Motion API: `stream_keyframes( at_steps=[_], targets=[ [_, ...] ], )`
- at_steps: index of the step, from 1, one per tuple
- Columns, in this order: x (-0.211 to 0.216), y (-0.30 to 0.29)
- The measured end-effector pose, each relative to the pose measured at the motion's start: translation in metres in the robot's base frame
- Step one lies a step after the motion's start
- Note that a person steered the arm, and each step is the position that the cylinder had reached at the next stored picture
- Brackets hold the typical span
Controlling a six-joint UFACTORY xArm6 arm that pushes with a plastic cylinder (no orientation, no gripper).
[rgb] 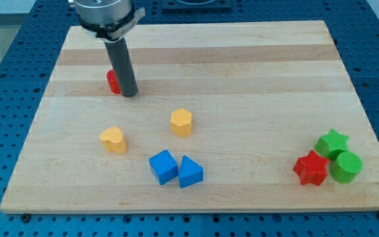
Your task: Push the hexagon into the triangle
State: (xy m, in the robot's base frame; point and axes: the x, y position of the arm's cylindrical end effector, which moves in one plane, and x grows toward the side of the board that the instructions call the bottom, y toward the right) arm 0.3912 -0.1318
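Observation:
The yellow hexagon block [181,122] stands near the board's middle. The blue triangle block [189,172] lies below it, touching a blue cube [163,166] on its left. My tip [129,94] is at the upper left of the board, well up and left of the hexagon. It stands right against a red block [113,81], which the rod mostly hides, so its shape cannot be made out.
A yellow heart-shaped block [113,139] sits left of the hexagon. At the lower right are a green star [332,143], a red star [310,169] and a green cylinder [345,166], bunched together. The wooden board [242,59] lies on a blue perforated table.

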Motion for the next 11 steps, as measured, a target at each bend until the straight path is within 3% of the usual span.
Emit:
stream_keyframes(
  at_steps=[2, 5, 6, 7, 9, 10, 11],
  targets=[
    [-0.047, 0.023],
    [-0.012, -0.065],
    [-0.012, -0.058],
    [-0.012, 0.006],
    [0.069, 0.193],
    [0.113, 0.233],
    [0.122, 0.194]
  ],
)
